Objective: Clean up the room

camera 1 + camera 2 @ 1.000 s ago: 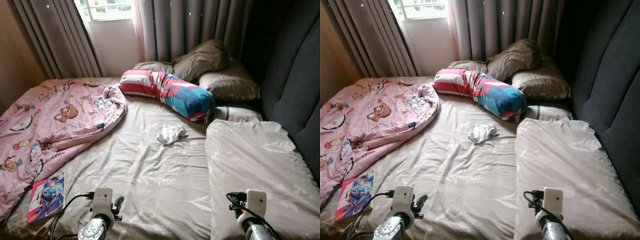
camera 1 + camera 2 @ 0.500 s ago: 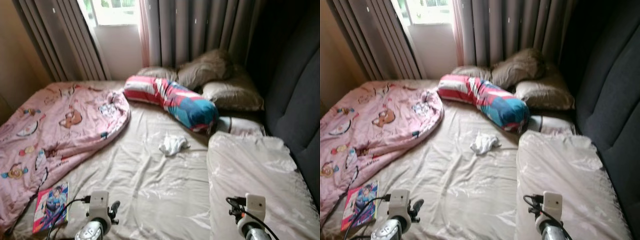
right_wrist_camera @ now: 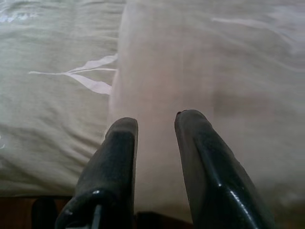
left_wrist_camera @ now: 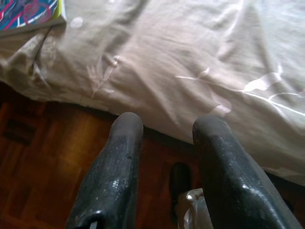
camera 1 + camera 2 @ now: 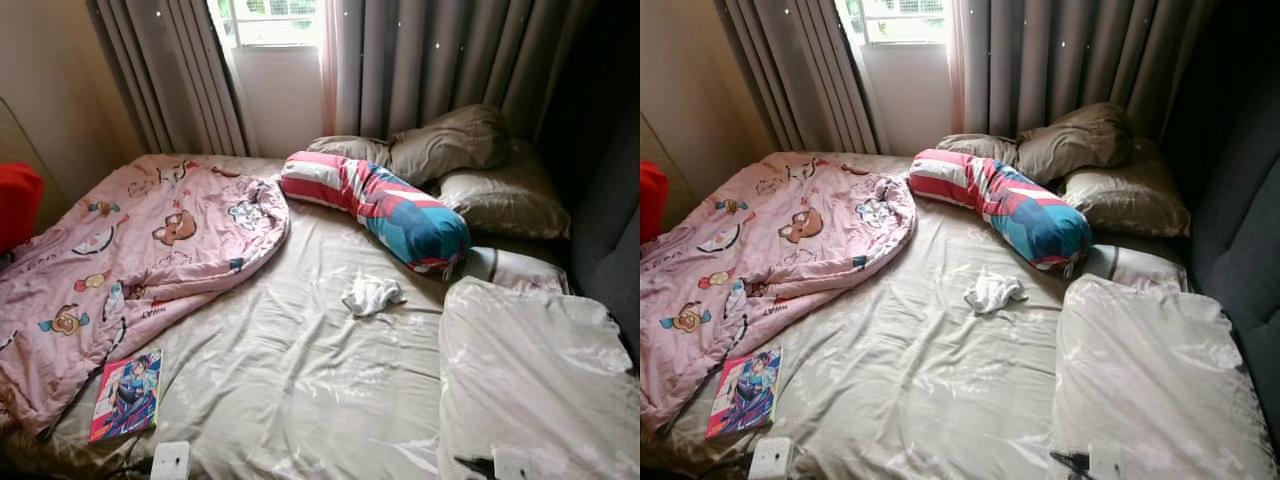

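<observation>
Striped bolster [image 5: 378, 207] lies diagonally toward the pillows; both grippers' fingers apart, empty.

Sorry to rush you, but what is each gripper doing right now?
Left gripper: open, holding nothing, at the edge of the bed sheet.
Right gripper: open, holding nothing, over the beige pillow.

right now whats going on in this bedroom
The robot stands at the side of an untidy bed and holds nothing. Both grippers, left and right, hang open at the mattress edge. A pink blanket, comic book, white cloth and striped bolster lie on it.
</observation>
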### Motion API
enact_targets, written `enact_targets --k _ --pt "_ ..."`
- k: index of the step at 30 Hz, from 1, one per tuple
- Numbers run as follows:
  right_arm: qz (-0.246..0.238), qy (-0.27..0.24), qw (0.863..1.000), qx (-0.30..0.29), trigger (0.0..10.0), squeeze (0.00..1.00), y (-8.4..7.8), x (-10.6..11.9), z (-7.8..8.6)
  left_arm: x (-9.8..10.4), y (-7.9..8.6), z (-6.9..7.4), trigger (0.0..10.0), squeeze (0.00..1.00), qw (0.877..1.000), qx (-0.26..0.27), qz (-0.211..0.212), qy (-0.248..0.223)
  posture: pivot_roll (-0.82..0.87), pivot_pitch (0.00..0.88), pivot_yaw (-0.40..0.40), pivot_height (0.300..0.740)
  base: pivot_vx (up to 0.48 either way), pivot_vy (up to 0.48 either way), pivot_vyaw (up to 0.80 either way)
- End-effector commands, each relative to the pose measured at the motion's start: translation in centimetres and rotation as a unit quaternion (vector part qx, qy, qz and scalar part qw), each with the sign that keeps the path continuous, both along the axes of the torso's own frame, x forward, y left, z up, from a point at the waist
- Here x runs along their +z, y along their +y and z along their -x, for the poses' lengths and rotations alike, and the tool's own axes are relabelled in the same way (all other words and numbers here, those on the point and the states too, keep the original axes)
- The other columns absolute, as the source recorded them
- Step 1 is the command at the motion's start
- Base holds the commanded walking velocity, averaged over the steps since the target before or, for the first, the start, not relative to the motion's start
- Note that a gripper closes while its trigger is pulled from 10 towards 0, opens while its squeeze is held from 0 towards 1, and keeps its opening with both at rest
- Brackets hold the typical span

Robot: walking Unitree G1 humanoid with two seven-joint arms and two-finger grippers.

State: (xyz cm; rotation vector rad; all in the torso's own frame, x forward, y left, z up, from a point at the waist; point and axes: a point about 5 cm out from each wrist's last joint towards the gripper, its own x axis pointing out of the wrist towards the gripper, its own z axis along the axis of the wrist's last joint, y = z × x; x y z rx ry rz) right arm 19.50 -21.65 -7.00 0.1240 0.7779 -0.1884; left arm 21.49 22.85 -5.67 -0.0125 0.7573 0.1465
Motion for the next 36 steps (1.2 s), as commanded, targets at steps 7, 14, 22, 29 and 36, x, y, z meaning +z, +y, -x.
enact_targets --k 7,14,22,29,36 --pt "0.013 -0.001 1.000 0.004 10.0 0.00 -0.2 0.1 -0.1 -0.4 1.6 1.5 10.0 0.00 1.000 0.008 -0.004 0.020 -0.07 0.000 0.044 0.740 0.000 0.035 0.36" --pt "0.001 0.000 1.000 -0.003 10.0 0.00 0.1 0.0 -0.1 -0.5 1.0 1.3 10.0 0.00 1.000 0.003 -0.002 0.024 -0.07 0.000 0.046 0.740 0.000 0.245 0.11" --pt "-0.002 -0.004 1.000 -0.005 10.0 0.00 0.2 0.1 -0.3 -0.3 -0.2 0.2 10.0 0.00 1.000 -0.004 0.002 0.019 -0.07 0.000 0.046 0.740 0.000 0.340 0.00" --pt "0.000 -0.002 1.000 -0.004 10.0 0.00 0.2 0.2 -0.5 -0.3 0.0 0.4 10.0 0.00 1.000 -0.003 0.003 0.019 -0.07 0.000 0.045 0.740 0.000 0.399 0.00" --pt "-0.001 -0.004 1.000 -0.004 10.0 0.00 0.3 0.2 -0.6 -0.3 0.1 0.5 10.0 0.00 1.000 -0.003 0.003 0.020 -0.07 0.000 0.046 0.740 0.000 0.480 0.00"
